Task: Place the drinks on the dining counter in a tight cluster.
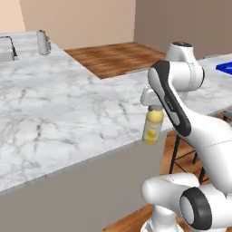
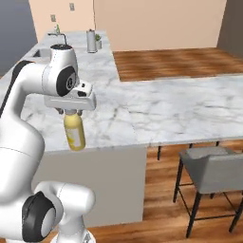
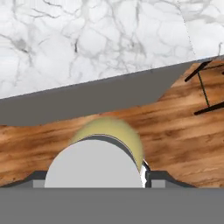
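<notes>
**Juice bottle held off the worktop edge, over the floor**

Risk: the end effector is clamped on the pale cap of the juice bottle, which hangs beside the worktop edge with its base above the top surface. A straight move inward would carry it over the worktop; a slip drops it to the wood floor. The bottle hangs straight below the end effector, just outside the worktop's near edge.
</notes>
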